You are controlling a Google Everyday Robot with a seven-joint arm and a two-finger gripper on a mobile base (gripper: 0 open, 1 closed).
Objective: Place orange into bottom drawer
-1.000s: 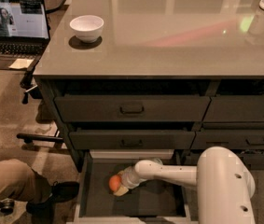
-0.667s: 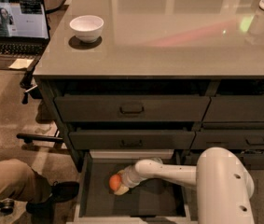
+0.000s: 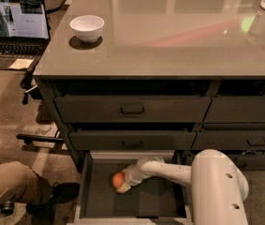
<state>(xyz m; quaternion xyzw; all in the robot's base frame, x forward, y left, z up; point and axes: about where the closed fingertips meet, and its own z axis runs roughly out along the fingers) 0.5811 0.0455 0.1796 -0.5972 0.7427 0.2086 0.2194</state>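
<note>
The bench (image 3: 169, 36) is the biggest thing, and it stands right over the drawer (image 3: 160, 203). The drawer is the lowest one on the left side. It is pulled out, and its floor is dark and bare. The white arm (image 3: 216, 186) reaches into the drawer from its right side. Two upper drawers (image 3: 132, 109) sit just above the drawer. A leg (image 3: 10, 186) in tan trousers is down to the left of the drawer. A laptop (image 3: 15, 27) is far up and left of the drawer. A white bowl (image 3: 87, 27) sits on the bench top, well above the drawer.

The gripper (image 3: 121, 184) is inside the drawer, near its left wall and low over its floor. Its fingers (image 3: 124, 189) look closed around the orange (image 3: 117, 180), holding it. So the orange is in the drawer's left half, at the gripper's tip.

The orange looks light, round and smooth, so I think it can roll once it is let go. It is firm but can bruise, so a soft hold across its middle is best. I think the job is nearly done. The fingers only need to open low over the drawer floor.
</note>
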